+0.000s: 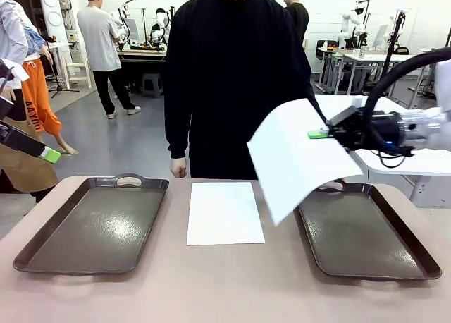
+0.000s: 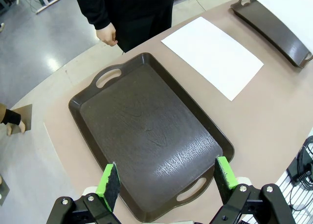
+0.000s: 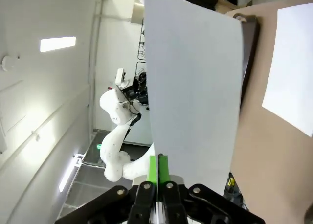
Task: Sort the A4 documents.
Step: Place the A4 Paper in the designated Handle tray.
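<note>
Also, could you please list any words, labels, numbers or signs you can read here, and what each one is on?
None can be read. The flat A4 sheet and the lifted A4 sheet in the right gripper look blank. The left tray and right tray show no label or marking.
</note>
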You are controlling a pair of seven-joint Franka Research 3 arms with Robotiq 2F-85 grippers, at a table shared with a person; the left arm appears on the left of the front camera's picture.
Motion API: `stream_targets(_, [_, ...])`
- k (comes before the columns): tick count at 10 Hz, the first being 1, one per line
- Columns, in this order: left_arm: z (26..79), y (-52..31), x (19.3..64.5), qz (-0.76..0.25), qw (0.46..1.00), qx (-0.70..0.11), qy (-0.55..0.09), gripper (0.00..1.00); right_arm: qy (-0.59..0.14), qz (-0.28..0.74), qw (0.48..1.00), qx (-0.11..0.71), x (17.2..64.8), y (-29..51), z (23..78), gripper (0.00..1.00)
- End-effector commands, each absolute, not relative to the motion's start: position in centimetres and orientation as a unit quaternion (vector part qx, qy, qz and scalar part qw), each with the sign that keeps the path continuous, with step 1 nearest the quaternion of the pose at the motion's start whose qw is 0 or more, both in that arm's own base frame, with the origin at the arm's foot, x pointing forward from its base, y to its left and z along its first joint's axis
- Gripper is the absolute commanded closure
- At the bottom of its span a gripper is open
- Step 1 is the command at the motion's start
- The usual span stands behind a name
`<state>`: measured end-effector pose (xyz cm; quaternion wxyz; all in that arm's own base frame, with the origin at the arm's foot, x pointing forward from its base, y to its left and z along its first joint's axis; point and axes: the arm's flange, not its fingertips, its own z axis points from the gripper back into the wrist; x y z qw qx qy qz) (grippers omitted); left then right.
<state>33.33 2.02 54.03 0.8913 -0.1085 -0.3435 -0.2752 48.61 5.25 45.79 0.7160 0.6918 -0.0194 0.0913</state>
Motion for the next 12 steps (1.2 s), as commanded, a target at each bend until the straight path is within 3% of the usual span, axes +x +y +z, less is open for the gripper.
stream_targets(1, [54.0,2.2,33.4,-0.276,0.891,-0.109,-0.345,0.0,-0.016,0.083,0.704,0.706,49.0,3.1,44.2,0.99])
stream_targets(7, [54.0,2.2,33.4,-0.276,0.891,-0.109,-0.345,0.0,0.005,0.043,0.659,0.751,49.4,0.4,36.4,0.99])
stream_targets(10, [54.0,2.2,33.4,-0.276,0.891,-0.109,-0.345,0.0,-0.022,0.036,0.727,0.685,49.3,-0.6,32.6,0.99])
stream_targets(12, [54.0,2.2,33.4,-0.276,0.891,-0.109,-0.345,0.0,-0.037,0.034,0.745,0.665,49.4,-1.1,31.3,0.99])
